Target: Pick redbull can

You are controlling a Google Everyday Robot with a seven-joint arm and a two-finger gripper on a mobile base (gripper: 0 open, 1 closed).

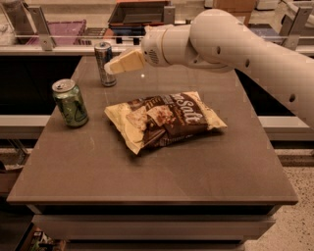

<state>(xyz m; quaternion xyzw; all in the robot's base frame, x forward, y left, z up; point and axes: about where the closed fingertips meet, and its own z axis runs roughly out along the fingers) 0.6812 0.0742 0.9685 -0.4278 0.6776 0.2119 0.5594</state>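
Observation:
The redbull can (103,55), tall, slim, blue and silver with a silver top, stands upright at the far left of the brown table (162,181). My gripper (111,68), cream-coloured at the end of the white arm (230,39), hovers above the table right beside the can. Its tip overlaps the can's right side in this view, about halfway up. I cannot tell whether it touches the can.
A shorter, wider green can (70,103) stands near the table's left edge. A chip bag (167,120) lies flat in the middle of the table. Behind the table are a rail and trays (140,12).

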